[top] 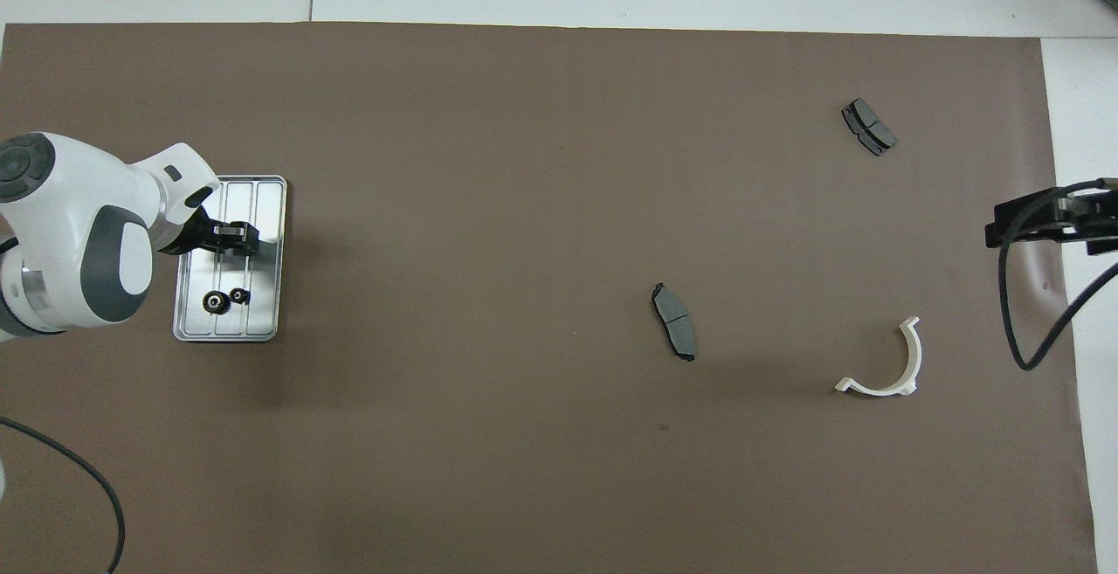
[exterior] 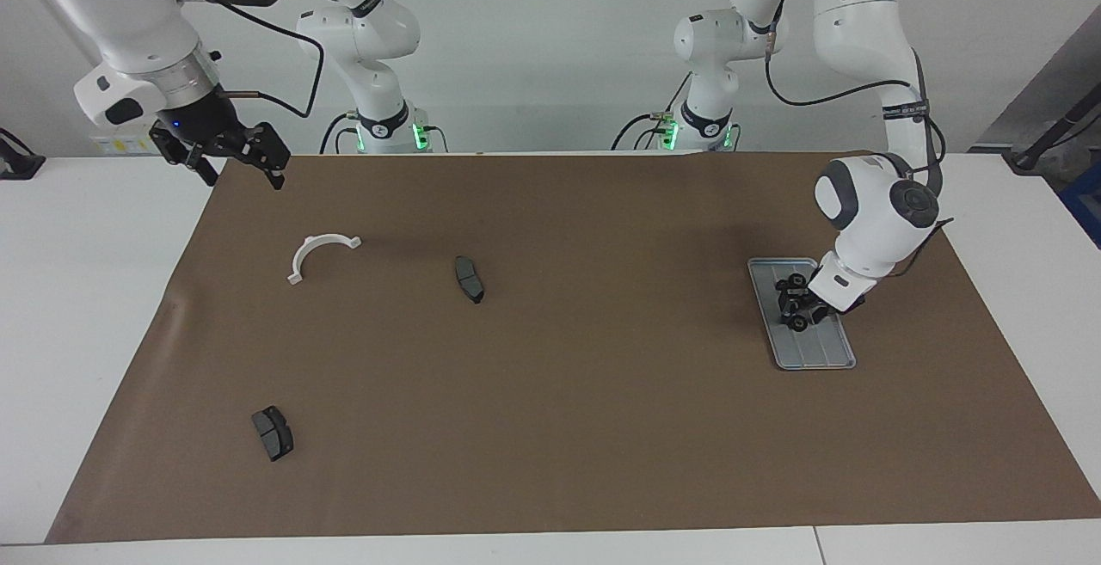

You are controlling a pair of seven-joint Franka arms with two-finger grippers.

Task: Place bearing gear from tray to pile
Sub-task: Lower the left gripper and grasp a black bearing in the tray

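Note:
The silver ridged tray [exterior: 827, 350] [top: 269, 207] lies toward the left arm's end of the table. My left gripper [exterior: 798, 316] [top: 234, 242] is down in the tray, with a small black bearing gear [exterior: 799, 323] right at its tips. Two more black gears [top: 214, 300] [top: 238, 296] sit in the tray's end nearer the robots. The pile is scattered loosely toward the right arm's end: a white half-ring bracket [exterior: 320, 254] [top: 889, 373] and two dark brake pads [exterior: 469, 279] [exterior: 273, 432]. My right gripper [exterior: 242, 173] [top: 1039, 223] waits open and holds nothing, raised over the mat's edge near the bracket.
A brown mat [exterior: 550, 427] covers most of the white table. One brake pad [top: 674, 321] lies mid-mat, the other [top: 868, 127] farther from the robots. A black cable [top: 1017, 312] hangs by the right gripper, another [top: 87, 487] lies near the left arm.

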